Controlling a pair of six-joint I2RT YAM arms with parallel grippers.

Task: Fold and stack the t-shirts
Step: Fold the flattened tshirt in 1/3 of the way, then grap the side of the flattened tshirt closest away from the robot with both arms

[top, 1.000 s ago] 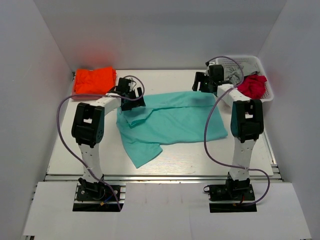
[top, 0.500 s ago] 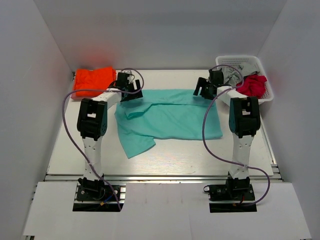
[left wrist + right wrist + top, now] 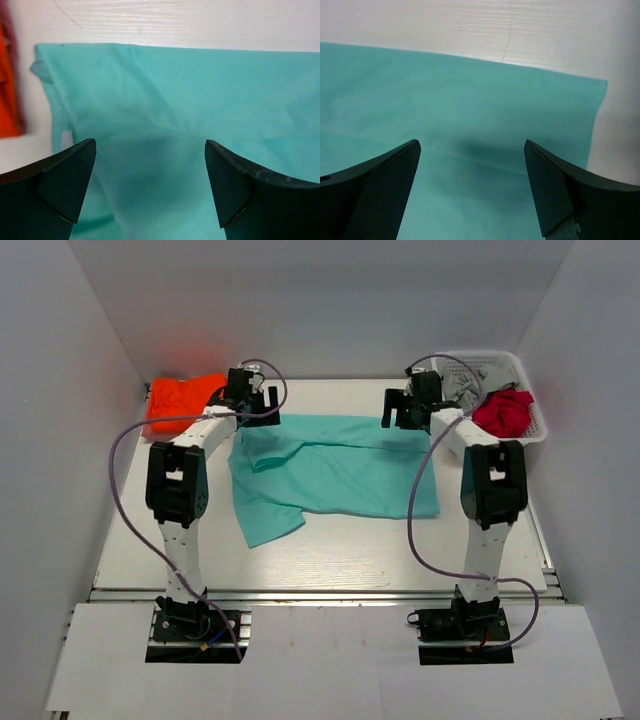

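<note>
Teal t-shirt [image 3: 330,465] lies spread between the far corners' orange t-shirt [image 3: 180,400] and white basket [image 3: 502,359], left gripper [image 3: 150,145] and right gripper [image 3: 472,145] wide open above it.

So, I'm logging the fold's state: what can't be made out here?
Orange t-shirt: top view, partly behind the left arm; left wrist view cuts it off.
Teal t-shirt: top view, far corners under the left hand and right hand.
Cloths in the basket: bunched, kind unclear.
</note>
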